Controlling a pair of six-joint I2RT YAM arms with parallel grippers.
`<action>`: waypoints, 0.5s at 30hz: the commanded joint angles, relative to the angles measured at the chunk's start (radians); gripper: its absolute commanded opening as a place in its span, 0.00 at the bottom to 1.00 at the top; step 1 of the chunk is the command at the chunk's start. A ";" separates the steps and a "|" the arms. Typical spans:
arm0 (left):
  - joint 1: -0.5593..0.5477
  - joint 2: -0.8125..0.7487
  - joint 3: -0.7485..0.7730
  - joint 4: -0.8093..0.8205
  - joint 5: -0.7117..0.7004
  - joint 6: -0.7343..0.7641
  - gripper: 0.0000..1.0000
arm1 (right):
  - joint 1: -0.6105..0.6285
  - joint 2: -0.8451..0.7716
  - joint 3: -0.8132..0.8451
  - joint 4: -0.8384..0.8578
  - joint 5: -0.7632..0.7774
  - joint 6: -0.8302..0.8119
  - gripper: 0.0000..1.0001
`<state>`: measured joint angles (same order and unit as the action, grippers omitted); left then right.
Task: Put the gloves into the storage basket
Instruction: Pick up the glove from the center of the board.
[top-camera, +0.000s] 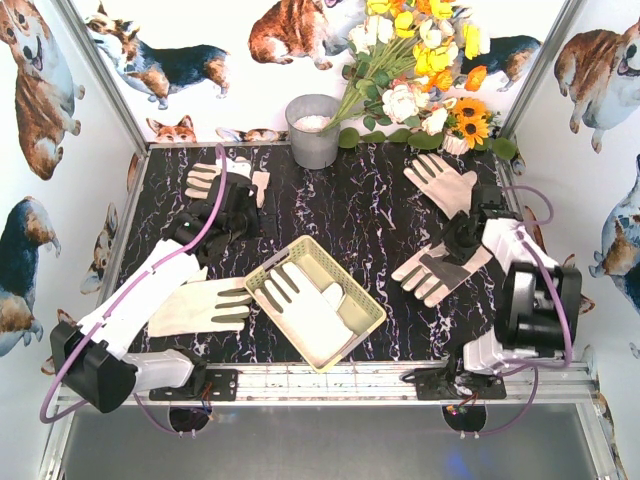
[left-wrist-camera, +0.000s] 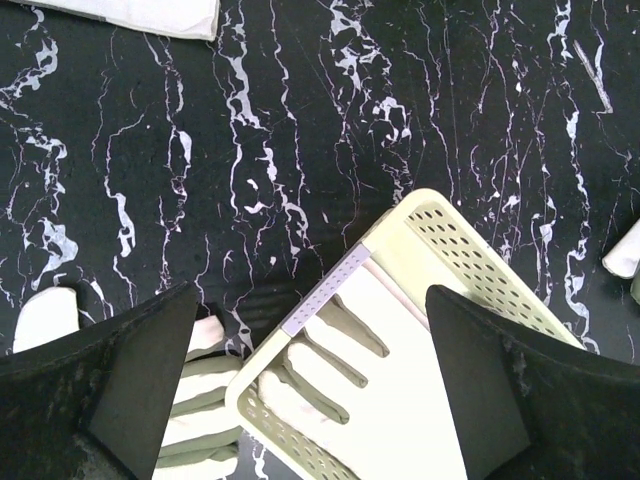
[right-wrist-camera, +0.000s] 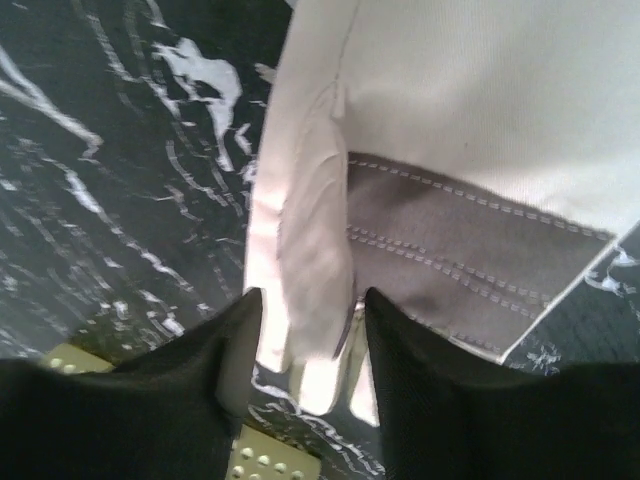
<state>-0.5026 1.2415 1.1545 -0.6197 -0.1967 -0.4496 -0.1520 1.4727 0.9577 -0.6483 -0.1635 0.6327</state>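
The pale yellow-green storage basket (top-camera: 372, 308) lies at the table's middle front with one cream glove (top-camera: 305, 312) inside. In the left wrist view the basket (left-wrist-camera: 450, 245) and that glove (left-wrist-camera: 400, 400) show between my fingers. My left gripper (top-camera: 235, 215) (left-wrist-camera: 310, 400) is wide open and empty, behind and left of the basket. More gloves lie left of the basket (top-camera: 195, 308), at the back left (top-camera: 208, 178) and at the back right (top-camera: 443, 180). My right gripper (top-camera: 462, 240) (right-wrist-camera: 308, 330) is closing on a fold of a glove (top-camera: 435, 272) (right-wrist-camera: 450, 120) lying at the right.
A grey metal bucket (top-camera: 313, 130) stands at the back centre beside a bunch of artificial flowers (top-camera: 420, 70). Another white glove (top-camera: 505, 240) lies partly under my left arm. Walls close in the left, right and back of the table.
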 joint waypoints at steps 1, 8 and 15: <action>0.012 -0.025 -0.008 -0.013 -0.017 -0.003 0.91 | -0.016 0.105 0.049 0.056 -0.047 0.005 0.39; 0.012 0.012 0.086 -0.036 -0.048 0.057 0.92 | -0.017 0.147 0.074 0.088 -0.108 0.051 0.00; 0.009 0.097 0.107 0.079 -0.005 0.034 0.91 | -0.017 0.030 0.085 0.074 -0.148 0.202 0.00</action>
<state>-0.4995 1.3117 1.2503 -0.6239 -0.2134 -0.4080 -0.1658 1.6131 0.9939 -0.5995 -0.2909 0.7284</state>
